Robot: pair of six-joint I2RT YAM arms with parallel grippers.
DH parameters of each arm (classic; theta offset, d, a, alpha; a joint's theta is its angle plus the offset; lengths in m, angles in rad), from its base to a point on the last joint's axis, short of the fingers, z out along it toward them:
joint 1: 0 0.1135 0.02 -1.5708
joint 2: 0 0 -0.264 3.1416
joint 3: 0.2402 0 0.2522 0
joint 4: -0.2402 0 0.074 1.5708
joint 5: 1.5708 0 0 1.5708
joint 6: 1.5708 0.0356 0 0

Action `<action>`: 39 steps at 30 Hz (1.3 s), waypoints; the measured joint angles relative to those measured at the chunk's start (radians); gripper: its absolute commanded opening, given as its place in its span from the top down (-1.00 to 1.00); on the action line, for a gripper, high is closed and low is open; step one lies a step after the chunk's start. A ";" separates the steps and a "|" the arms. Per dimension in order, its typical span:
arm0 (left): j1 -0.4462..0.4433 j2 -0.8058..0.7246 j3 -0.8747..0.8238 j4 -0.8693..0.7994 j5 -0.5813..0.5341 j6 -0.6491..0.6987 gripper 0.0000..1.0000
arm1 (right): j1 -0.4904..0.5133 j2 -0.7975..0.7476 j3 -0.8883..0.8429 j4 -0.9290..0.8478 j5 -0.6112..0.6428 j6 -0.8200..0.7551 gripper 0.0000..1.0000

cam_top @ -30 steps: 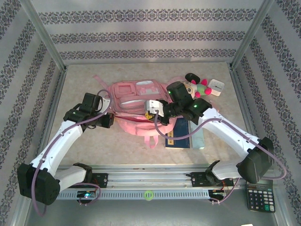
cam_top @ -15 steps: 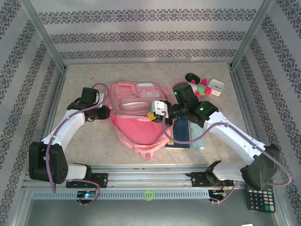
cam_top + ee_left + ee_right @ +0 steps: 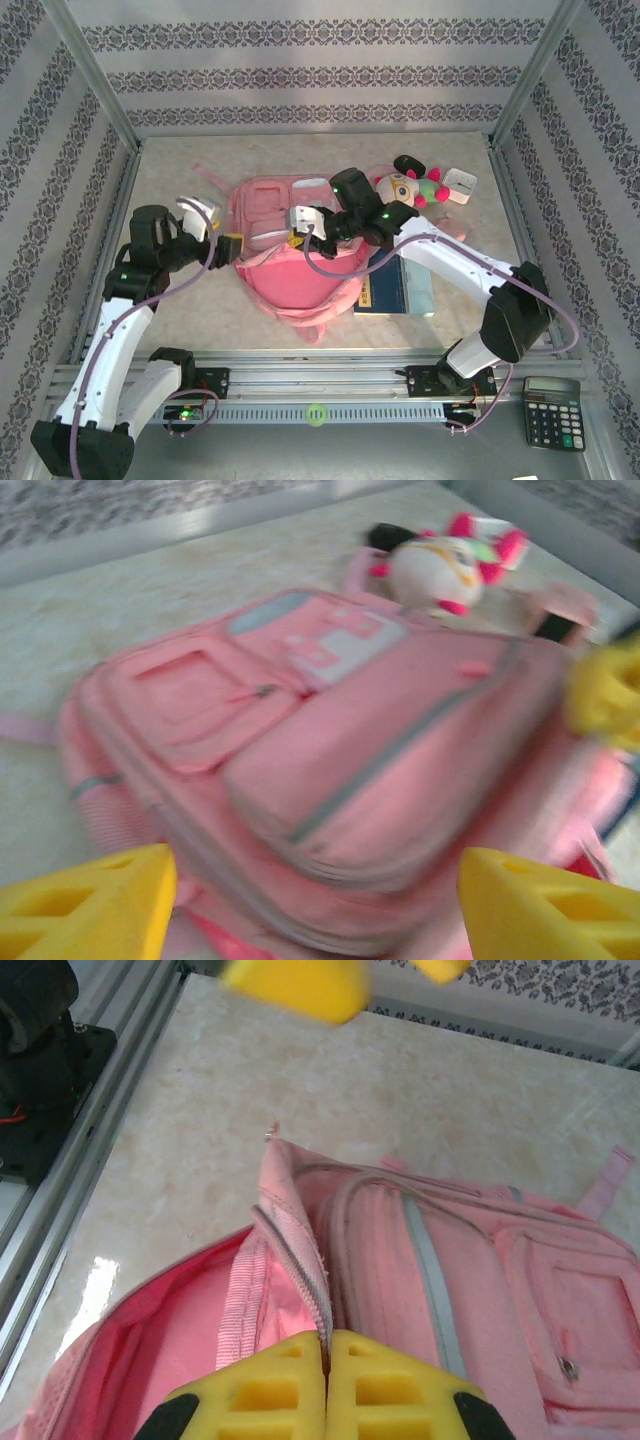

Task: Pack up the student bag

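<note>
Mid-table the student bag (image 3: 300, 285) — plush toy (image 3: 408, 186) behind-right, book (image 3: 387, 290) beside its right.

Bright, even overhead light, soft shadows; left wrist view heavily blurred (right wrist sharper)

Beige marbled tabletop (image 3: 260, 165): soft pink fabric backpack (image 3: 300, 280) lies centre. Dark blue book (image 3: 385, 290) touches its right side. Far right: white-and-pink plush toy (image 3: 405, 187), with a small white box (image 3: 460, 183) just beside it.

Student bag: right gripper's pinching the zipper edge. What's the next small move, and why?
Probably bring the open left gripper in to the student bag's other lip: the right gripper is shut on the zipper edge, and the mouth gapes only partly.
</note>
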 measured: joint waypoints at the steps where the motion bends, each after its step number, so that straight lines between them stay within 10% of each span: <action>1: 0.000 -0.011 -0.016 0.001 0.044 0.051 -0.58 | 0.009 0.010 0.008 0.011 0.000 0.006 1.00; 12: -0.056 0.145 -0.030 0.065 0.167 0.358 -0.56 | 0.029 0.023 0.031 0.076 -0.013 0.069 1.00; 15: -0.105 0.203 -0.030 0.108 0.137 0.396 0.03 | 0.029 0.023 0.031 0.087 -0.019 0.094 1.00; 22: -0.146 0.209 -0.032 0.183 -0.003 0.399 0.82 | 0.020 -0.018 0.031 0.101 0.116 0.452 -0.15; 33: -0.146 0.151 -0.044 0.056 -0.269 0.565 0.83 | -0.066 -0.212 -0.331 0.104 0.360 1.303 -0.20; 39: -0.145 0.140 -0.071 -0.010 -0.423 0.664 0.20 | -0.057 -0.211 -0.379 0.132 0.401 1.440 -0.21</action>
